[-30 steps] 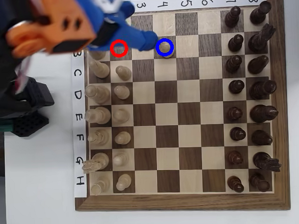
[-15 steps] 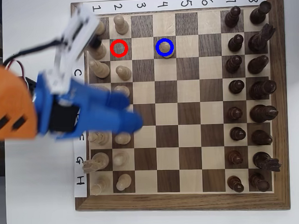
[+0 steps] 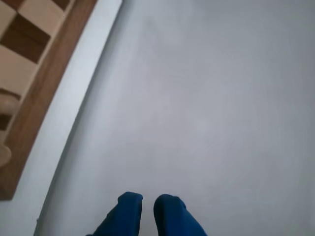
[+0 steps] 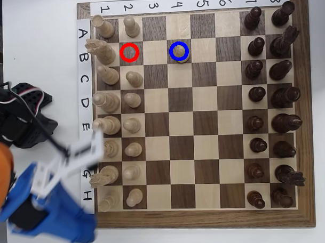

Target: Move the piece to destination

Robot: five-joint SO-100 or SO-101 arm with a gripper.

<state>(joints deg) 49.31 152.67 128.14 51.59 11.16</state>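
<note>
A white desk (image 4: 42,45) carried the chessboard (image 4: 304,116). The pawn (image 4: 180,55) stood on the blue-ringed square (image 4: 179,51), so the placement step looked complete; the red-ringed square (image 4: 129,52) was empty. The pale pawns (image 4: 132,98) and the dark pieces (image 4: 268,104) lined their own sides. The claw (image 3: 146,206) hung over bare desk just off the board's corner, its blue fingers (image 3: 128,209) nearly together with a thin gap, holding nothing. Judged next: retreat to rest, keeping clear of the nearby pale pieces.
</note>
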